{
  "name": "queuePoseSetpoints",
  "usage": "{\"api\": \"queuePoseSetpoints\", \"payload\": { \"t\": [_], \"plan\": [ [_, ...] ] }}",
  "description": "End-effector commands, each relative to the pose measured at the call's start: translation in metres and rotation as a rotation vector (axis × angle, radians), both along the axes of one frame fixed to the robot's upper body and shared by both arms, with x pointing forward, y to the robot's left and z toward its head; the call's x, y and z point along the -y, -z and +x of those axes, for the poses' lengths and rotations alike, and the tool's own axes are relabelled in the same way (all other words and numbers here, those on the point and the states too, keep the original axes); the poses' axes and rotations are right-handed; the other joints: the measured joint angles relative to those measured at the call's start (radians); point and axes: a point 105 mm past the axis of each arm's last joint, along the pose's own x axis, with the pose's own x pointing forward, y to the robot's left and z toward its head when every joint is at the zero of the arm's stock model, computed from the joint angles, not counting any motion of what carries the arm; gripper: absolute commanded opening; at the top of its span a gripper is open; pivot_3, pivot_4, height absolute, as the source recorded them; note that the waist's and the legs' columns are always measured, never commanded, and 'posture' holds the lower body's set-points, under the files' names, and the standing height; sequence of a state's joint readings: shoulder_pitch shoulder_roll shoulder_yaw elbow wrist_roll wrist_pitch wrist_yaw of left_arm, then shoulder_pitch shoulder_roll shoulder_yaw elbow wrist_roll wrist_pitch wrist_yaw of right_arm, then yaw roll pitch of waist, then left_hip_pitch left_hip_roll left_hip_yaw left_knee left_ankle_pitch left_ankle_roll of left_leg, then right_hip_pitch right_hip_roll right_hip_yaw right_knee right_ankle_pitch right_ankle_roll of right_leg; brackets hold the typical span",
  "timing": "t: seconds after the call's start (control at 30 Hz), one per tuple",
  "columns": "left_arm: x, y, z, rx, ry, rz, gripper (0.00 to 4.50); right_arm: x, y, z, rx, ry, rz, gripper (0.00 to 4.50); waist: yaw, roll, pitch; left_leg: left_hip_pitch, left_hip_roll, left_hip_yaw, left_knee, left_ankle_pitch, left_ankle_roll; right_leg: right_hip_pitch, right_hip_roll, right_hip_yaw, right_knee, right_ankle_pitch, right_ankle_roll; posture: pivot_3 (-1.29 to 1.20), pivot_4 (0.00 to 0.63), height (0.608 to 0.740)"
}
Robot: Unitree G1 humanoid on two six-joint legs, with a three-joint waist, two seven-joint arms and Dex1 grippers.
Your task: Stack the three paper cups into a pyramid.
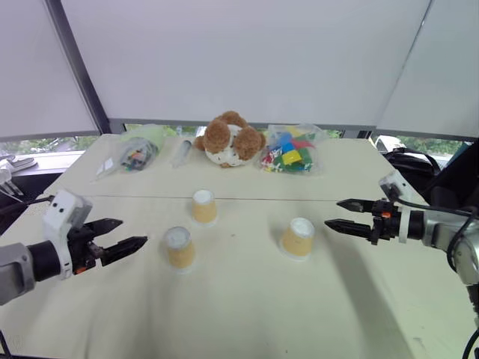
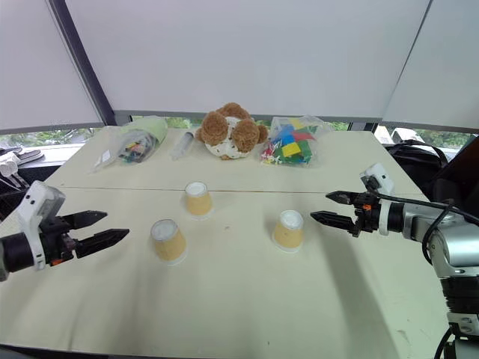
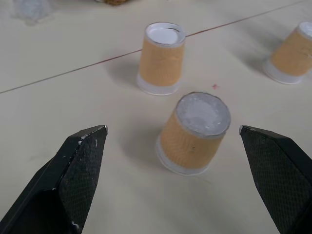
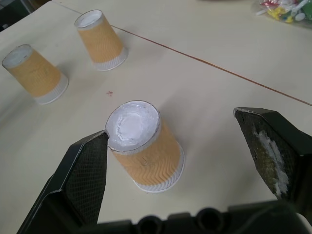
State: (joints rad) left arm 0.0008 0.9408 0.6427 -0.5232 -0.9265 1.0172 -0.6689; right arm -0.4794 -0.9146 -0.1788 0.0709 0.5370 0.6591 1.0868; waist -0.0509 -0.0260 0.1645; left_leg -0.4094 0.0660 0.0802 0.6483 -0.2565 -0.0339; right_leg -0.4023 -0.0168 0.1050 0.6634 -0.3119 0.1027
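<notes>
- Three paper cups stood upside down on the pale worktop (image 1: 239, 299), all apart from each other, none stacked.
- Left cup (image 1: 179, 247) sat nearest the left end effector (image 1: 129, 238); far cup (image 1: 203, 207) stood just beyond it, close to the seam across the worktop; right cup (image 1: 297, 237) stood off to the right, well apart from the other two.
- Left end effector hovered above the worktop, just left of the left cup, fingers spread wide, holding nothing; in its wrist view the cup sat between and beyond the fingertips (image 3: 80, 170).
- Right end effector (image 1: 338, 213) hovered just right of the right cup, fingers spread wide, holding nothing, not touching the cup.
- At the back edge: a brown plush toy (image 1: 229, 139) in the middle, a clear bag of colored blocks (image 1: 290, 153) to its right, a bag of small items (image 1: 136, 155) to its left.
- A small clear object (image 1: 182, 152) lay between the left bag and the plush toy; could not tell what it was.
</notes>
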Motion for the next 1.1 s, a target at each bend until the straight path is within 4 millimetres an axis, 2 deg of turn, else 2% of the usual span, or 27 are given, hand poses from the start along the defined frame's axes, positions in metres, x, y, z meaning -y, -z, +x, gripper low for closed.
{"api": "queuePoseSetpoints", "payload": {
  "t": [0.03,0.27,0.37,0.5,0.8,0.93,1.03,1.1],
  "plan": [
    [-0.004,-0.005,0.001,0.046,-0.028,0.006,4.50,-0.006,-0.017,0.002,0.061,-0.016,0.011,4.48,0.000,0.000,0.000,0.000,0.000,0.000,0.000,0.000,0.000,0.000,0.000,0.000,0.000,0.000,0.000,0.00,0.150,0.740],
    [-0.015,-0.006,0.008,0.072,-0.078,0.018,4.50,-0.010,-0.017,0.008,0.088,0.000,0.003,4.48,0.006,0.000,0.000,0.000,0.000,0.000,0.000,0.000,0.000,0.000,0.001,0.000,0.000,0.000,0.000,0.00,0.150,0.740],
    [-0.008,-0.008,0.011,0.088,-0.052,-0.010,4.50,-0.007,-0.017,0.018,0.117,0.045,0.013,4.48,0.008,0.000,0.000,0.000,0.000,0.000,0.000,0.000,0.000,0.000,0.001,0.000,0.000,0.000,0.000,0.00,0.150,0.740],
    [-0.008,-0.009,0.021,0.108,-0.036,0.005,4.50,-0.005,-0.020,0.029,0.148,0.084,0.000,4.48,0.007,0.000,0.000,0.000,0.000,0.001,0.001,0.000,0.000,0.000,0.001,0.000,0.000,0.000,0.000,0.00,0.150,0.740],
    [0.001,-0.013,0.039,0.115,0.053,-0.020,4.50,-0.002,-0.023,0.023,0.155,0.093,-0.018,4.48,0.007,0.000,0.000,0.000,0.000,0.003,0.000,0.000,0.000,0.000,0.001,0.000,0.001,0.000,0.000,0.00,0.150,0.740],
    [0.007,-0.006,0.030,0.095,0.140,0.072,4.50,-0.009,-0.041,-0.005,0.133,0.013,-0.016,4.48,0.007,0.001,0.001,-0.001,0.000,0.003,0.000,0.000,0.000,-0.001,0.001,0.000,0.001,0.000,0.000,0.00,0.150,0.740],
    [0.016,-0.004,0.022,0.073,0.208,0.106,4.50,-0.025,-0.053,-0.029,0.084,-0.085,0.003,4.48,0.006,0.001,0.001,-0.001,0.001,0.002,-0.001,0.000,0.000,-0.002,0.001,0.000,0.001,0.000,0.000,0.00,0.150,0.740],
    [0.021,0.000,0.021,0.075,0.234,0.119,4.50,-0.038,-0.051,-0.046,0.028,-0.170,-0.004,4.48,0.007,0.001,0.001,-0.001,0.001,0.001,-0.001,0.000,0.000,-0.001,0.001,0.000,0.001,0.000,0.000,0.00,0.150,0.740]
  ]
}}
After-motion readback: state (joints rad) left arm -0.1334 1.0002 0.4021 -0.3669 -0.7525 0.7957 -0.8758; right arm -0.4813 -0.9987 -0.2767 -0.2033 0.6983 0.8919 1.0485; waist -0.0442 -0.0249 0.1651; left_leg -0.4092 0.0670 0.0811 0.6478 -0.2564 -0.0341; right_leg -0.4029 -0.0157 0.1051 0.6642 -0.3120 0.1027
